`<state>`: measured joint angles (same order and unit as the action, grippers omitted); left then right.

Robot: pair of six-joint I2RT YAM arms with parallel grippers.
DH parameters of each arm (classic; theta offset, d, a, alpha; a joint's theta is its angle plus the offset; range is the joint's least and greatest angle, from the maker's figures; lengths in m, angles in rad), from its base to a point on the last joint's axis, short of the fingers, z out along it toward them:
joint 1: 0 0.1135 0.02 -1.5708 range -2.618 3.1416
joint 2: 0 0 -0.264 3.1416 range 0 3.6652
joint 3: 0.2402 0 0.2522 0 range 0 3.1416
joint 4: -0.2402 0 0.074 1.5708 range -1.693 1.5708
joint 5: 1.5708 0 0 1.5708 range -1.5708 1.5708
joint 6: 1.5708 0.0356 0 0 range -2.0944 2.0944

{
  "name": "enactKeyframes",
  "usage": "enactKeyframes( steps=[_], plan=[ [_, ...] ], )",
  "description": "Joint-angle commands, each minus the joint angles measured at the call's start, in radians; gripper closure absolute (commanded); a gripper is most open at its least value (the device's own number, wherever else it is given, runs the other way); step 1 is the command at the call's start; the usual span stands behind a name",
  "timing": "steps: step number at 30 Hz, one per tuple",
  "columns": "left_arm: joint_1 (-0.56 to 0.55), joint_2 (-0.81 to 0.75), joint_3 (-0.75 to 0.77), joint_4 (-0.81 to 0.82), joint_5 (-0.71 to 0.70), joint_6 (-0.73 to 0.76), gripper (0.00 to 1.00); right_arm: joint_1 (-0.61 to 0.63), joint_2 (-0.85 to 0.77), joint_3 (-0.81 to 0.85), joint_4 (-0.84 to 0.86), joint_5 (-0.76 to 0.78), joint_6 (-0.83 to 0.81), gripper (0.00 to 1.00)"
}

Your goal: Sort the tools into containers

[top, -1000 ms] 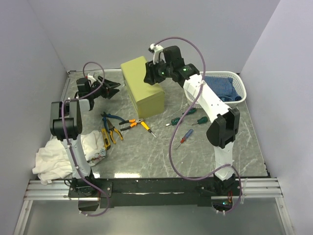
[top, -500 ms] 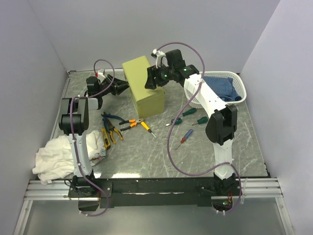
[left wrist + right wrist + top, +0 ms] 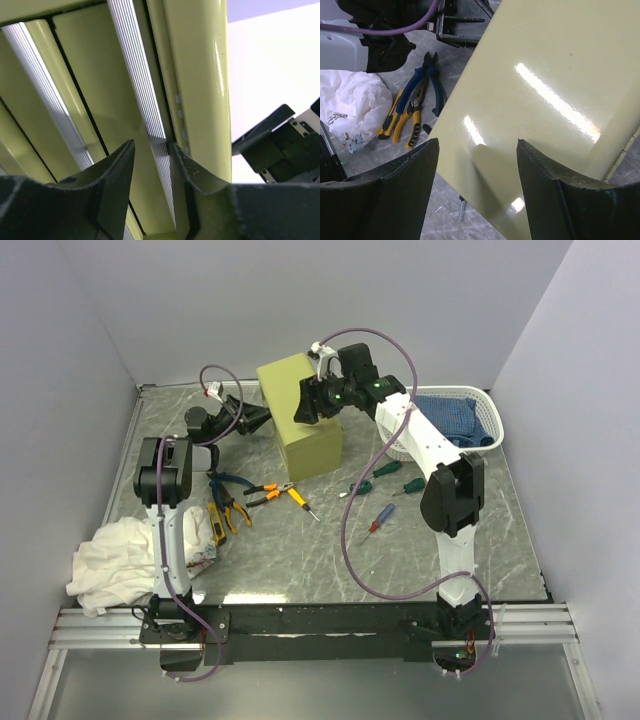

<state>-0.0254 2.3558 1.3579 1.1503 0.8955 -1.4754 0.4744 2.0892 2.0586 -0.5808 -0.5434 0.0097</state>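
The olive cabinet stands at the back centre with its drawers closed. My left gripper is at its left face. In the left wrist view its open jaws straddle a ribbed silver drawer handle without clamping it. My right gripper is open over the cabinet's top, fingers wide apart. On the table lie blue pliers, yellow-handled tools, orange pliers, an orange screwdriver, three green screwdrivers and a red-blue screwdriver.
A white basket holding a blue cloth stands at the back right, next to the right arm. A crumpled white cloth lies at the front left beside the left arm's base. Walls close in on three sides.
My left gripper has swung right from the back left corner up to the cabinet's left face. The cabinet has shifted slightly right. My right gripper has settled over its top.
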Motion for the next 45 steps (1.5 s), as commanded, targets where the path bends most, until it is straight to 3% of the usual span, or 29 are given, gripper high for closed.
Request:
enactKeyframes(
  steps=[1,4,10,18,21,24,34,45],
  plan=[
    [-0.096,0.000,0.041,0.222,0.138,-0.052,0.63,-0.011,-0.004,-0.048,-0.065,0.025,-0.001,0.28],
    [-0.107,0.007,0.049,0.232,0.145,-0.051,0.79,-0.010,-0.011,-0.057,-0.071,0.028,-0.026,0.28],
    [-0.100,-0.030,0.014,0.181,0.151,-0.013,0.97,-0.010,-0.009,-0.071,-0.082,0.086,-0.065,0.29],
    [-0.073,-0.102,-0.065,0.060,0.134,0.081,0.99,-0.019,0.000,-0.117,-0.088,0.168,-0.113,0.29],
    [-0.074,-0.090,-0.063,0.071,0.135,0.064,0.68,-0.023,0.003,-0.120,-0.090,0.158,-0.114,0.29],
    [-0.074,-0.076,-0.071,0.134,0.122,0.038,0.56,-0.025,0.008,-0.127,-0.090,0.160,-0.116,0.29],
    [-0.079,-0.023,-0.040,0.169,0.089,-0.002,0.59,-0.025,0.005,-0.138,-0.094,0.171,-0.116,0.29],
    [-0.091,0.036,0.020,0.101,0.068,0.027,0.62,-0.023,0.005,-0.156,-0.097,0.181,-0.108,0.29]
  ],
)
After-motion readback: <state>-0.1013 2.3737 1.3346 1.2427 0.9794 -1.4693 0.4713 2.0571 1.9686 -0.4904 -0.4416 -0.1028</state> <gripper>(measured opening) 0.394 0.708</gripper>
